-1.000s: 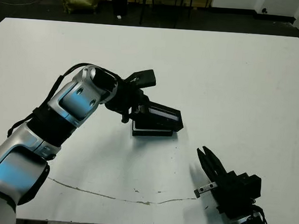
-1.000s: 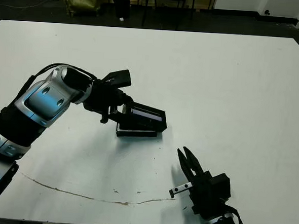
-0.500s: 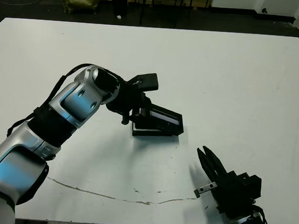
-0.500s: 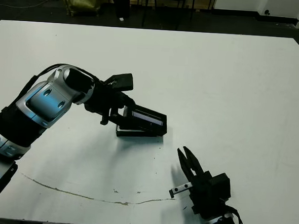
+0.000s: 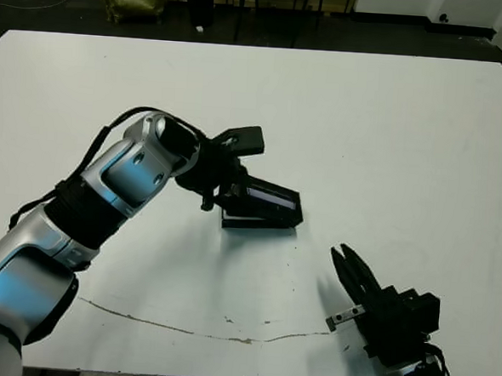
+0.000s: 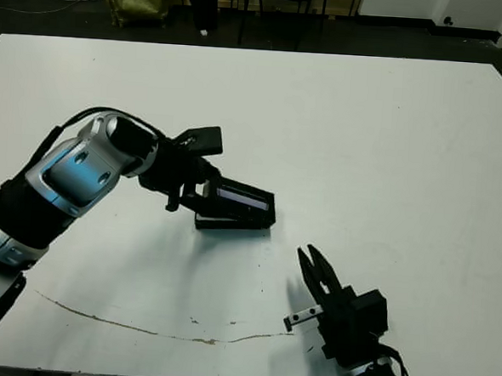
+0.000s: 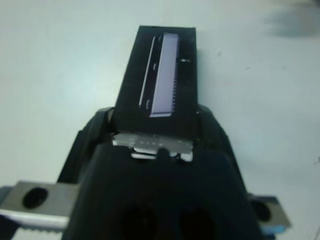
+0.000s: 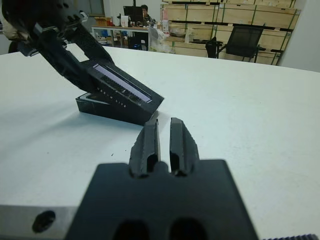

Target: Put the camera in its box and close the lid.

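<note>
I have the lid [image 5: 265, 200] tilted over the box [image 5: 257, 221], near the middle of the table [image 5: 391, 128]. Its far end is down against the box's right edge, while the end nearest my left gripper [image 5: 228, 180] is raised. The grey strip on top runs along its length, pointing away from that gripper toward the right. The left fingers are clamped on the raised end; the left wrist view shows the lid reaching straight out from between them. I cannot see the camera; I judge it is inside the box beneath the lid, but the views do not confirm it. What the next move turns on, as I read it, is lowering the held end so the lid squares with the box. My right gripper [image 5: 354, 280] sits well apart, nearer me, fingers nearly together and empty, aimed toward the box.
</note>
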`<action>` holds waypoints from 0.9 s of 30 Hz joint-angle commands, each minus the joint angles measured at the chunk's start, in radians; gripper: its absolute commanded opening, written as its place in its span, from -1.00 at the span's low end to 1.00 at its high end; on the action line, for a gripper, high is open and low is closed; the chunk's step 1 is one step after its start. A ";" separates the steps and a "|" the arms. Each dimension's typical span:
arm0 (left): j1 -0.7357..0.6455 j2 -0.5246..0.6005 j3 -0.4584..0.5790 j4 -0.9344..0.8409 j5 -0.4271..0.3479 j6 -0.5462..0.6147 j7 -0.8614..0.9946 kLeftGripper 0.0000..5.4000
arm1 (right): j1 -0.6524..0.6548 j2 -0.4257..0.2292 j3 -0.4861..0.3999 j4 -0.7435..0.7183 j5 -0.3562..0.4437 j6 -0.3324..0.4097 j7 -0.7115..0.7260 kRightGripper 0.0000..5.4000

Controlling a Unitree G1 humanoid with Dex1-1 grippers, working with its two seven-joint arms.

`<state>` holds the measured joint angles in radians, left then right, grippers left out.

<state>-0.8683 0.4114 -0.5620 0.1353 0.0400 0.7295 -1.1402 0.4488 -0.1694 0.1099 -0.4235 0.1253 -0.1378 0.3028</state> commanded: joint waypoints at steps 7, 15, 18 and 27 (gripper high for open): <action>0.014 0.013 -0.011 0.077 0.038 -0.013 0.040 -0.17 | 0.052 -0.010 -0.002 -0.011 -0.004 0.041 -0.010 -1.00; 0.005 0.022 -0.023 0.118 0.044 -0.069 0.020 -0.17 | 0.049 -0.010 -0.002 0.000 -0.005 0.028 -0.008 -1.00; 0.001 0.027 -0.021 0.144 0.043 -0.085 0.009 -0.17 | 0.048 -0.012 -0.003 0.008 0.001 0.021 -0.001 -1.00; 0.020 0.043 -0.013 0.198 0.044 -0.135 -0.015 -0.17 | 0.058 -0.015 -0.005 -0.022 -0.001 0.067 -0.009 -1.00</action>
<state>-0.8731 0.4107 -0.5721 0.2957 0.0401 0.5767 -1.1739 0.4501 -0.1702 0.1084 -0.4521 0.1260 -0.0870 0.2972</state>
